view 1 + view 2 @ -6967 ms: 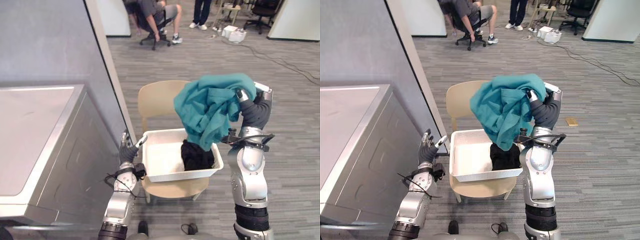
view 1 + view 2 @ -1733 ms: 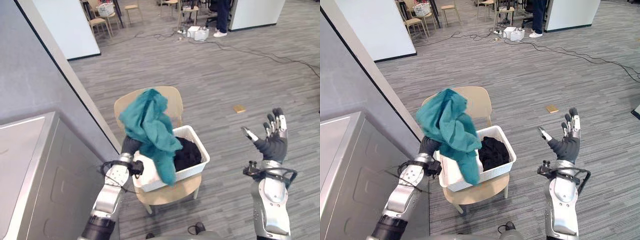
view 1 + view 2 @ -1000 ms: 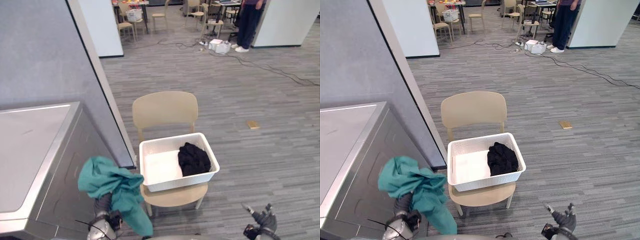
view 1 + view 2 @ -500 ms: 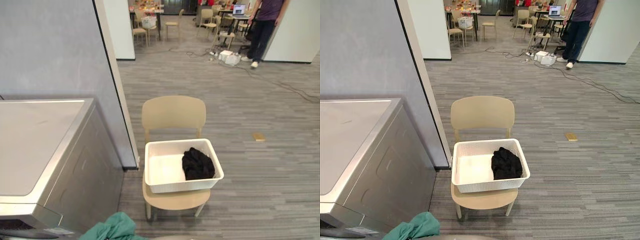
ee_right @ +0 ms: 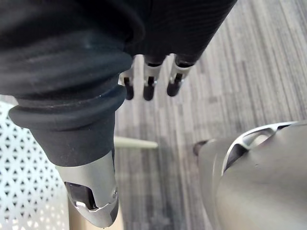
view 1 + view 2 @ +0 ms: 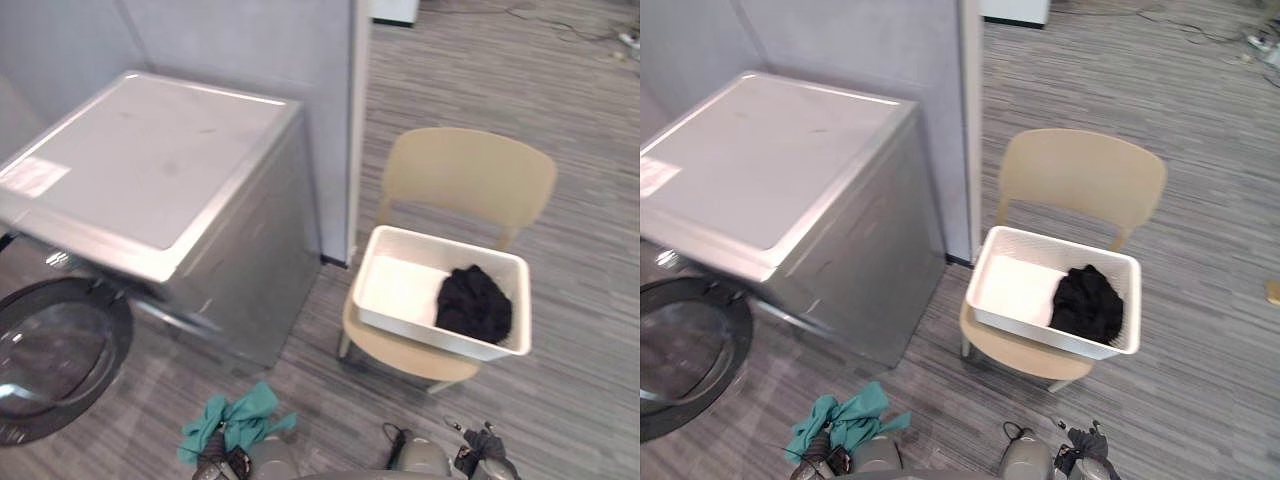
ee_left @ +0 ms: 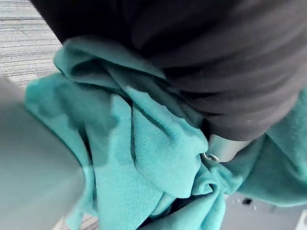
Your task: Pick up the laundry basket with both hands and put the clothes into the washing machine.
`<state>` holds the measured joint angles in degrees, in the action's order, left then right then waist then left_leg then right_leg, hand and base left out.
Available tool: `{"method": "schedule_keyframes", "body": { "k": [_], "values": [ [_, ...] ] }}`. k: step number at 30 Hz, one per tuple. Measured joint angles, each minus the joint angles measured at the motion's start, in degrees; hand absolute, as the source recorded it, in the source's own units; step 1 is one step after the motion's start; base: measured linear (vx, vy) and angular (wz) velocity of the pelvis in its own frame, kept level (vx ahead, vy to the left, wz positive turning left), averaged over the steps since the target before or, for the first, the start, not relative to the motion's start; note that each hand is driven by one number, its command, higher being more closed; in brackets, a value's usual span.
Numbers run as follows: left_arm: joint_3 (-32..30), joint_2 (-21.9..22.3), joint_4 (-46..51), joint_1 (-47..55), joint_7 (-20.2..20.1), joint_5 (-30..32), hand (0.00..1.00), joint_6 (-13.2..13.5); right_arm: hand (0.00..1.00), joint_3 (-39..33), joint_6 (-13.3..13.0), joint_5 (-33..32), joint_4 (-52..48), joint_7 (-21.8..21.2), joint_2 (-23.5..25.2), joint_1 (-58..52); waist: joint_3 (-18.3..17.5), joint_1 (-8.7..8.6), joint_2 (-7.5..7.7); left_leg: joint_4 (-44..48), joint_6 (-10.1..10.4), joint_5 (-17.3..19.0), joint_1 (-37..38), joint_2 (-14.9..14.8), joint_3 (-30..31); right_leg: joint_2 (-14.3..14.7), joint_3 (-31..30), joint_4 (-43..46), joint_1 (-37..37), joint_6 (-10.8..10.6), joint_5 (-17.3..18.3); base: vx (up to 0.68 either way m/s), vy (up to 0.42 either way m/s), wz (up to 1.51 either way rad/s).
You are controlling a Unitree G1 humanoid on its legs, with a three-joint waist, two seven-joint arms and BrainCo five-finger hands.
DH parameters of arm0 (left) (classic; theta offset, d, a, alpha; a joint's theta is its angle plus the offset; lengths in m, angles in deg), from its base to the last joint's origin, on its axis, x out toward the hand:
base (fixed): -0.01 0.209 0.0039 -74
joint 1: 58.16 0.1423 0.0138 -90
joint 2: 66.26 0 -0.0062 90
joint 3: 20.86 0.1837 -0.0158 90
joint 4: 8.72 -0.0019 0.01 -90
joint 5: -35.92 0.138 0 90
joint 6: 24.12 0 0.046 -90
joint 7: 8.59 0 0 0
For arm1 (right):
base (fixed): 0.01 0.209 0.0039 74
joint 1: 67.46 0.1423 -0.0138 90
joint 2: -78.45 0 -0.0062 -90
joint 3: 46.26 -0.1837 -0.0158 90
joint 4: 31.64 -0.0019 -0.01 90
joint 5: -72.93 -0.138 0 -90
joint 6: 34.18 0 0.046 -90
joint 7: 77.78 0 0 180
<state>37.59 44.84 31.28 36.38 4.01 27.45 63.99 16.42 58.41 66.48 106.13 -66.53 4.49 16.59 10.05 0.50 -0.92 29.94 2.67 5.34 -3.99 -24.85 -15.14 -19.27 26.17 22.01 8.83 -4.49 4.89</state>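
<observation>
Left wrist view has the teal shirt bunched against the left hand; that hand grips it. From the head, the shirt sits low, in front of the washer, whose door hangs open. The right hand hangs spread and empty. The basket rests on the chair, with a black garment at its right end. Loading looks half done. The next move is probably to carry the shirt past the door into the drum, then release it.
</observation>
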Motion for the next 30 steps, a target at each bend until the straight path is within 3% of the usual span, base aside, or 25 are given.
{"method": "schedule_keyframes", "body": {
  "k": [1, 2, 4, 7, 8, 9, 10, 11, 13, 14, 15, 16, 17, 18, 19, 21, 23, 25, 26, 29, 30],
  "values": [
    [0.51, 0.04, -0.16, -0.01, -0.11, -0.04, 1.00, -0.13, 0.00, -1.52, 0.05, -0.02, 0.32, 0.07, -0.25, -0.03, -1.45, -0.11, -1.07, -6.63, 1.41, -5.79, 1.08, -0.99, 0.59, -1.43, 1.16, 0.28, 1.77, -2.24, -1.23, -0.10, 0.342, 0.87],
    [2.14, 0.27, -0.02, -0.17, -0.03, -0.20, 1.00, -0.09, 0.00, -2.92, 0.30, -0.10, 1.30, 0.14, -1.12, 0.46, -2.27, -0.70, -2.11, -11.93, 7.30, -3.75, 1.99, 1.18, 2.73, -2.84, 1.94, -0.24, 2.72, -4.13, -2.52, -0.11, 0.452, 0.96],
    [4.56, -2.10, 0.03, -0.01, 0.21, -0.57, 1.00, 0.02, 0.00, -3.09, 0.80, -0.18, 4.09, 0.10, 0.22, 1.37, -2.27, -1.39, -0.67, -15.68, 11.97, 0.20, 1.83, 3.58, 4.33, -3.37, -0.15, -2.02, 2.41, -4.54, -3.98, -0.14, 0.446, 0.88],
    [7.38, -5.59, 0.04, 2.03, 0.20, -0.94, 1.00, 0.05, 0.00, -3.10, 1.58, -0.18, 6.37, 0.05, 2.93, 2.31, -3.05, -0.88, 1.51, -13.31, 12.09, 4.23, 1.96, 5.51, 4.25, -3.91, -1.57, -7.43, -1.19, -4.70, -8.19, -0.14, 0.348, 0.24],
    [9.05, -6.68, -0.06, 3.46, 0.15, -0.89, 1.00, 0.07, 0.00, -3.04, 1.53, -0.18, 6.51, 0.06, 3.12, 2.74, -3.37, -0.15, 1.82, -9.37, 11.80, 7.01, 1.43, 5.89, 4.23, -3.78, -2.25, -11.25, -3.29, -4.94, -11.51, -0.12, 0.178, -0.19],
    [9.32, -6.77, -0.09, 3.47, 0.13, -0.90, 1.00, 0.07, 0.00, -3.03, 1.52, -0.18, 6.52, 0.06, 2.98, 2.85, -3.35, 0.04, 1.71, -8.75, 11.84, 7.63, 1.03, 5.93, 4.22, -3.76, -2.44, -11.75, -3.45, -5.30, -12.00, -0.20, 0.206, -0.31],
    [10.10, -6.55, -0.30, 3.58, 0.05, -0.89, 1.00, 0.06, 0.00, -2.99, 1.50, -0.17, 6.60, 0.10, 2.41, 3.33, -3.67, 0.61, 2.07, -6.17, 11.61, 10.52, -0.33, 6.10, 4.26, -3.80, -3.08, -13.67, -3.42, -5.89, -13.90, -0.19, 0.136, -0.23],
    [10.94, -6.56, -0.52, 3.53, 0.02, -0.76, 1.00, 0.06, 0.00, -2.93, 1.60, -0.17, 6.75, 0.11, 2.29, 3.81, -3.55, 0.78, 1.95, -4.45, 11.21, 11.47, -1.46, 6.23, 4.18, -3.86, -3.49, -14.73, -3.24, -5.31, -14.86, -0.26, 0.170, -0.29],
    [13.25, -6.57, -1.86, 3.45, -0.07, 0.36, 1.00, -0.01, 0.00, -0.82, 2.06, 0.17, 6.97, 0.12, 2.16, 5.07, -3.36, 0.35, 1.54, -0.58, 9.99, 14.01, -4.40, 6.88, 4.49, -3.70, -4.63, -17.43, -2.44, 0.72, -16.66, -0.27, 0.146, -0.14],
    [13.60, -6.58, -1.89, 3.36, -0.07, 0.75, 1.00, -0.06, 0.00, -0.74, 2.33, 0.27, 6.85, 0.11, 2.15, 5.07, -2.91, 0.15, 0.78, -0.36, 9.78, 14.12, -4.73, 6.89, 5.01, -2.70, -6.67, -17.40, -2.21, 3.26, -13.70, -0.22, 0.094, 0.15],
    [13.77, -6.33, -1.87, 3.17, -0.07, 0.89, 1.00, -0.07, 0.00, -0.67, 2.63, 0.27, 6.90, 0.04, 1.68, 5.20, -2.81, -0.04, 0.32, -1.48, 9.68, 14.11, -4.74, 7.09, 7.05, 0.00, -11.67, -16.13, -1.92, 4.77, -7.58, -0.14, 0.051, 0.26],
    [14.00, -6.16, -1.81, 3.15, -0.11, 0.99, 1.00, -0.04, 0.00, -0.60, 2.76, 0.26, 6.95, 0.11, 1.75, 5.23, -2.72, 0.01, -0.09, -2.46, 9.62, 14.07, -4.63, 7.10, 7.91, 1.42, -14.50, -14.10, -1.08, 4.99, -4.56, -0.07, 0.014, 0.38],
    [13.87, -6.72, -1.78, 3.30, -0.14, 1.99, 1.00, -0.03, 0.00, 0.45, 2.69, 0.25, 6.87, 0.07, 2.25, 5.18, -2.78, 0.05, 0.64, -4.46, 9.03, 13.33, -3.75, 7.34, 9.68, 4.66, -17.61, -4.84, 1.56, 1.20, -1.86, -0.01, -0.037, 0.29],
    [13.63, -7.08, -2.20, 3.66, -0.08, 2.42, 1.00, -0.23, 0.00, 0.90, 2.54, 0.21, 6.67, -0.17, 2.64, 4.81, -3.25, 0.30, 1.77, -6.66, 9.21, 12.63, -2.19, 7.72, 10.69, 7.38, -18.79, 0.01, 2.35, -0.32, 2.01, 0.02, -0.063, 0.19],
    [13.44, -7.17, -2.25, 3.82, -0.07, 2.51, 1.00, -0.34, 0.00, 1.11, 2.50, 0.18, 6.22, -0.20, 2.99, 4.71, -3.40, 0.56, 2.05, -7.78, 9.52, 12.38, -1.32, 7.67, 10.72, 7.85, -19.08, 0.43, 2.45, -0.28, 2.70, 0.06, -0.123, 0.05],
    [13.50, -7.14, -2.42, 3.93, -0.07, 2.78, 1.00, -0.68, 0.00, 1.51, 2.07, 0.14, 4.80, -0.33, 4.18, 4.31, -3.88, 0.42, 2.32, -13.12, 9.45, 9.27, 1.19, 7.57, 11.38, 9.20, -20.12, 1.03, 2.53, -2.58, 4.21, 0.11, -0.182, -0.04],
    [13.60, -6.13, -2.47, 3.13, -0.43, 4.03, 1.00, -1.35, 0.00, 1.40, 1.70, -0.12, 4.76, -0.42, 4.46, 4.44, -5.31, 0.47, 2.14, -20.18, 8.42, 2.94, 2.43, 6.99, 11.79, 11.26, -20.53, -0.17, 3.63, -3.37, 4.04, 0.15, -0.226, 0.12],
    [16.34, -6.06, -1.79, 1.80, -1.62, 5.26, 1.00, -1.38, 0.00, 1.27, 1.23, -0.22, 5.03, -0.39, 3.76, 3.64, -5.55, -0.74, 2.34, -27.53, 5.06, -5.31, 2.97, 7.85, 10.33, 11.27, -20.44, -0.64, 3.57, -1.90, 2.40, 0.13, -0.137, 0.83],
    [16.39, -5.44, -1.82, 0.68, -2.07, 5.26, 1.00, -1.50, 0.00, 1.09, 1.24, -0.23, 5.32, -0.39, 3.42, 3.25, -5.50, -1.54, 2.21, -26.63, 4.90, -5.25, 3.19, 8.74, 10.13, 11.29, -20.81, 1.25, 3.07, -0.08, 2.67, 0.18, -0.065, 1.01],
    [16.42, -2.83, -0.70, 0.28, -2.57, 5.31, 1.00, -1.61, 0.00, 0.31, 1.20, -0.21, 4.49, -0.36, 2.95, 1.66, -5.32, -1.86, 2.25, -23.87, 5.01, -5.15, 6.49, 8.91, 10.06, 11.18, -21.53, 5.81, -0.84, 2.05, 3.96, 0.14, -0.026, 0.62],
    [16.50, -1.95, 0.84, 0.96, -2.57, 5.31, 1.00, -1.52, 0.00, 0.35, 1.14, -0.21, 4.02, -0.38, 2.73, 1.40, -5.98, -1.82, 1.59, -20.45, 6.66, -4.05, 5.62, 8.77, 10.51, 11.20, -22.03, 5.29, -2.22, 2.64, 5.63, 0.06, -0.014, 0.32]
  ]
}}
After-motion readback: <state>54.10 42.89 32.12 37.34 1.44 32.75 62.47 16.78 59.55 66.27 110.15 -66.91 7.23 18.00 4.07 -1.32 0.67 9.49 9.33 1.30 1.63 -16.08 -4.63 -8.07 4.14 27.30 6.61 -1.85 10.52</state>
